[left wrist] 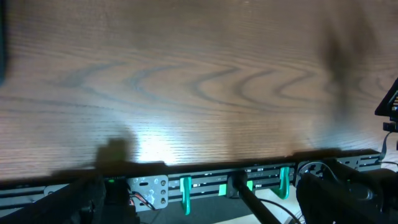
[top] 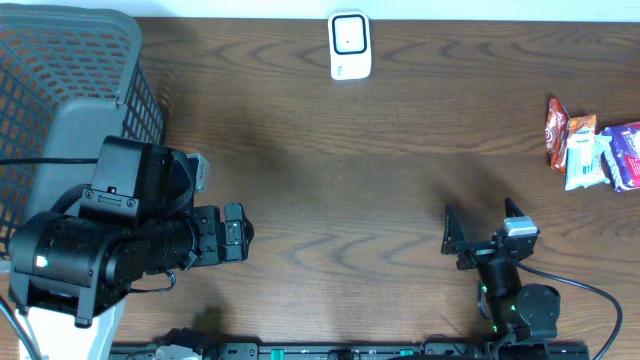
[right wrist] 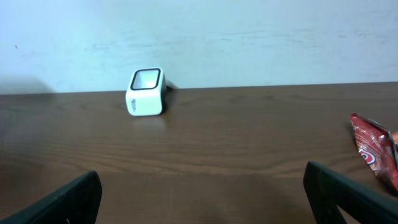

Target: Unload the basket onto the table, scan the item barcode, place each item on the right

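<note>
Your left gripper (top: 238,234) hangs over the bare wooden table (top: 350,180), just off the grey mesh basket (top: 70,60), its jaws spread wide with nothing between them. Your right gripper (top: 455,238) is raised near the front edge, its jaws likewise spread and empty, its fingers (right wrist: 62,202) framing the far side of the table. You'll find the snack packets (top: 590,150) lying in a cluster at the right edge, well apart from both grippers; the white scanner (top: 350,45) stands at the far edge, near the middle.
</note>
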`<state>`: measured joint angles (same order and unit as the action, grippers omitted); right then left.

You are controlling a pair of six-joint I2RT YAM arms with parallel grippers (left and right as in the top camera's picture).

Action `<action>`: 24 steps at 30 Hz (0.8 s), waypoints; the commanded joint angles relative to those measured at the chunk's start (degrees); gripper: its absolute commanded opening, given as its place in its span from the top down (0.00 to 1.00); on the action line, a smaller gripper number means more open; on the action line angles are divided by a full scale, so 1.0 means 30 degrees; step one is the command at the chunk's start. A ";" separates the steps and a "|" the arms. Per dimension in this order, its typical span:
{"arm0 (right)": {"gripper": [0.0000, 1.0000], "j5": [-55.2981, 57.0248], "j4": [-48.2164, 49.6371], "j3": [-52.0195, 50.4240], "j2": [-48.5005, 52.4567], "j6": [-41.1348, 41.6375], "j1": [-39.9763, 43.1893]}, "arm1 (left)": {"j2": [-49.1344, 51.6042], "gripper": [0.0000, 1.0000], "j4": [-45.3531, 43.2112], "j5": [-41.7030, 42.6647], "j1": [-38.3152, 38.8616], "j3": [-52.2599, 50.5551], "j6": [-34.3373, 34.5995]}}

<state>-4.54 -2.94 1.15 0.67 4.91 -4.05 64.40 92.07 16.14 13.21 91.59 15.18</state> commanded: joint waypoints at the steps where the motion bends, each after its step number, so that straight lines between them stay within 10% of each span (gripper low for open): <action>1: 0.01 -0.0189 0.0240 -0.0277 -0.0131 -0.0240 0.0357 | -0.0022 0.02 0.0364 -0.0124 -0.0058 0.0124 -0.0044; 24: 0.01 -0.0321 -0.0335 -0.0277 0.0787 -0.0525 0.1494 | -0.0022 0.02 0.0357 -0.0124 -0.0058 0.0124 -0.0044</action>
<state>-5.02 -3.81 0.56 1.41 4.19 0.10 64.40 92.07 16.14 13.21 91.59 15.18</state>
